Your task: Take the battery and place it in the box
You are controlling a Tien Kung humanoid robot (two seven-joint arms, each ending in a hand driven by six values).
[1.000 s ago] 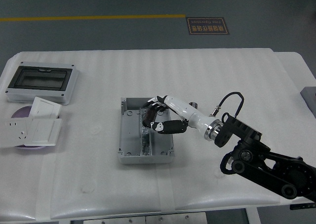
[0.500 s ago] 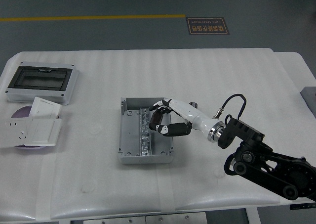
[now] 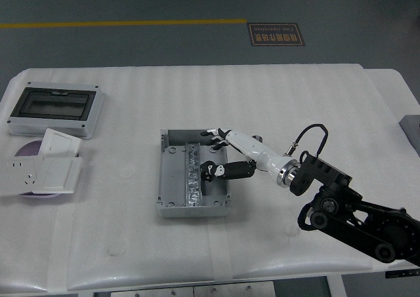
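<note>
With the battery lying inside the grey box (image 3: 168, 206), the right hand (image 3: 215, 154), fingers released and empty, is hovering over the box and should lift clear without snagging its right wall.

box (image 3: 194, 174): grey rectangular open-top enclosure, sat flat mid-table with long axis running near-to-far. screw bosses showed in the corners. interior held a shiny, ribbed strip (image 3: 193, 175) running lengthwise just left of centre, from far wall toward near wall. that strip was the box's metal mounting rail, not the battery; no separate battery could be made out for certain anywhere. right half of the box interior was partly covered from view.
</note>
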